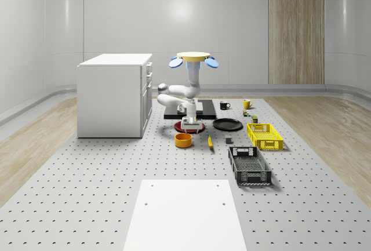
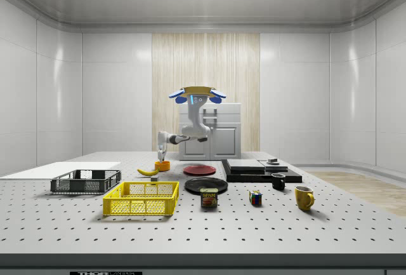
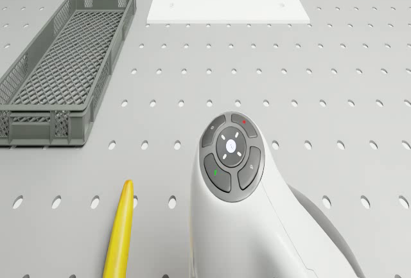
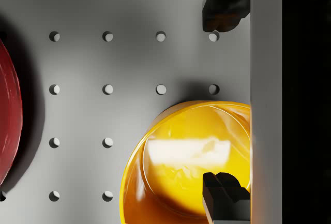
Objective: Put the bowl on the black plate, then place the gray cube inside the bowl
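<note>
Orange bowl [image 4: 189, 162] on table, just beside red plate [image 4: 8, 115], near black plate [image 1: 227, 124]. Drone [image 1: 193, 58] hovering above red plate. Gripper [image 4: 223, 102] spread wide over bowl. Probably light, rigid, glossy-slick; best pinched across rim wall.

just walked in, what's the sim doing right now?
The drone hovers above the perforated table, near the red plate, with its arm reaching down toward the orange bowl. In the wrist view the tool is open just above the bowl, one finger over its inside and the other past its rim. The bowl sits on the table, not yet gripped, and the black plate is bare.
</note>
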